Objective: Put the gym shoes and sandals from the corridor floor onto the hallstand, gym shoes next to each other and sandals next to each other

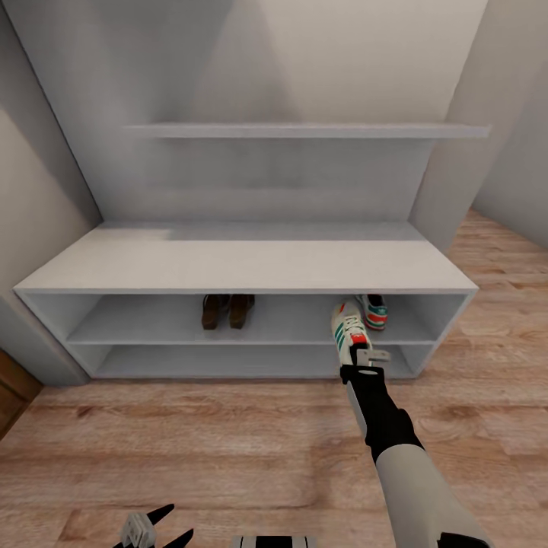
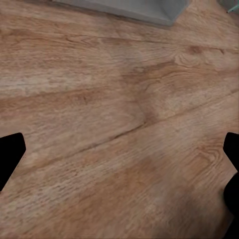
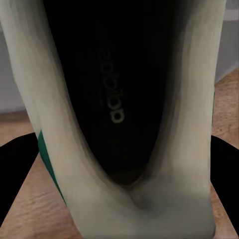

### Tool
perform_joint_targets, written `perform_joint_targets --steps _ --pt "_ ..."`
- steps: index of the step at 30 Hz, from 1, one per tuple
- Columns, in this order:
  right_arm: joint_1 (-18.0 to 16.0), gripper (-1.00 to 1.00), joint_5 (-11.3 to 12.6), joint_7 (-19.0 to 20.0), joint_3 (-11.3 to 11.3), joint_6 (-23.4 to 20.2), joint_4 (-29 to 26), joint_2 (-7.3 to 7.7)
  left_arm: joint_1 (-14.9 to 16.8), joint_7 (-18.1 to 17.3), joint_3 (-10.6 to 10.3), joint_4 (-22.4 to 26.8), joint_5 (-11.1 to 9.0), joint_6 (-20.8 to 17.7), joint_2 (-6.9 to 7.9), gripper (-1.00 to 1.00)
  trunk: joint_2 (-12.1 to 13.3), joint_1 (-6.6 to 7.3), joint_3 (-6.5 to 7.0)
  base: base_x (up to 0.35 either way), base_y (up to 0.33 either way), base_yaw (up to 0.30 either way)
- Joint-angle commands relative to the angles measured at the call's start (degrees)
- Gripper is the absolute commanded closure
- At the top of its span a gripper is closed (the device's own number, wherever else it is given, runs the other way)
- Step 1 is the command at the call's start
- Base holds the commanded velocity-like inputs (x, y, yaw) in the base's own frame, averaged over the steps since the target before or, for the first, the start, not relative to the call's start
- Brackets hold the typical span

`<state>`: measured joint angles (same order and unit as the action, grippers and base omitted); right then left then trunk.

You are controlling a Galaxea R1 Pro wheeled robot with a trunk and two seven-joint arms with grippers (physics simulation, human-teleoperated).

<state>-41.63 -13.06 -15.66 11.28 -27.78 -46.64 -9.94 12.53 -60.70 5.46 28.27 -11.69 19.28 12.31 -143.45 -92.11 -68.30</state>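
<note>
Filling the right wrist view, a white gym shoe [image 3: 119,99] is showing its dark insole and open collar, with a sliver of green stripe along one side. It is sitting clamped in the right gripper [image 1: 364,358], whose black fingers [image 3: 17,169] are pressing in from both sides of the heel. Judging by its look, this trainer is light and soft-walled, with a flexible sole; the firm heel collar seems the sensible place to hold, since the upper would fold under a squeeze.

From the head view, the held shoe is pointing away from the gripper, toe first, toward the upper open shelf of the hallstand [image 1: 243,262]. Just beyond and to the right of the gripper, the second gym shoe [image 1: 373,310] is already resting on that shelf. Well to the gripper's left on the same shelf, the two brown sandals [image 1: 227,310] are standing side by side.

Back near the robot's base, the left gripper [image 1: 156,529] is hanging over bare wood-plank corridor floor [image 1: 228,449], its jaws spread apart and holding nothing; its dark fingertips [image 2: 10,154] are framing the planks in the left wrist view.
</note>
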Motion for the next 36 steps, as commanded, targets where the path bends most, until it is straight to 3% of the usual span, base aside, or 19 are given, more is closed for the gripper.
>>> perform_joint_targets --steps 1,8,20,36 --pt "-0.03 1.0 -0.47 0.11 0.16 -0.35 -0.09 -0.06 0.03 -0.21 0.13 -0.06 -0.09 0.3 0.0 -1.0 -0.02 0.0 -0.05 0.065 -0.024 0.0" --pt "-0.03 1.0 -0.5 0.06 0.21 -0.37 -0.11 -0.06 0.01 -0.28 0.16 -0.08 -0.11 0.29 0.03 -1.0 -0.02 0.0 -0.05 0.068 -0.008 0.0" --pt "-0.03 1.0 -0.53 0.02 0.24 -0.43 -0.12 -0.06 0.03 -0.14 -0.02 -0.22 -0.05 0.29 -0.01 -1.0 -0.02 0.0 -0.05 0.279 -0.001 0.0" --pt "-0.03 1.0 -0.56 0.02 0.32 -0.43 -0.18 -0.06 0.03 -0.22 -0.1 -0.24 -0.09 0.23 -0.01 -1.0 -0.02 0.0 -0.05 0.089 0.0 0.0"
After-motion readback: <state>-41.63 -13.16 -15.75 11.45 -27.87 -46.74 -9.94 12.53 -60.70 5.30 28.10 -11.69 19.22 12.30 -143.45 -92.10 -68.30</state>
